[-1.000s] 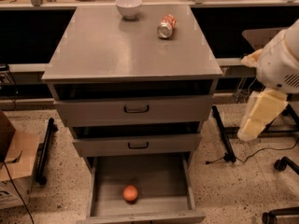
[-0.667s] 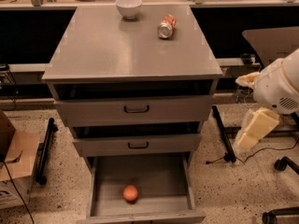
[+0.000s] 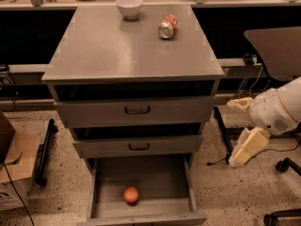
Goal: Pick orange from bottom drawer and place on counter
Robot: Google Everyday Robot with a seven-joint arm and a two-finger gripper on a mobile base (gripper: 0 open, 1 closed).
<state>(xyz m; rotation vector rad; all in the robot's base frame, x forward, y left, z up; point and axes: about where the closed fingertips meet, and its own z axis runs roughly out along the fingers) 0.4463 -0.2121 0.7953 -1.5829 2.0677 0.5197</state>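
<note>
The orange (image 3: 131, 195) lies on the floor of the bottom drawer (image 3: 157, 175), which is pulled out; it sits near the front, left of centre. The counter (image 3: 122, 51) is the grey top of the cabinet. My gripper (image 3: 243, 126) hangs to the right of the cabinet, level with the middle drawers and well above and right of the orange. Its cream fingers (image 3: 248, 147) stand apart and hold nothing.
A white bowl (image 3: 129, 7) and a red-and-white can (image 3: 167, 26) sit at the back of the counter. The two upper drawers with black handles are slightly ajar. A cardboard box (image 3: 14, 173) is at the left, a dark side table (image 3: 277, 46) at the right, a chair base (image 3: 282, 215) at the lower right.
My gripper and arm have moved down along the cabinet's right side, from about counter height to middle-drawer height. The orange and the drawers have not moved.
</note>
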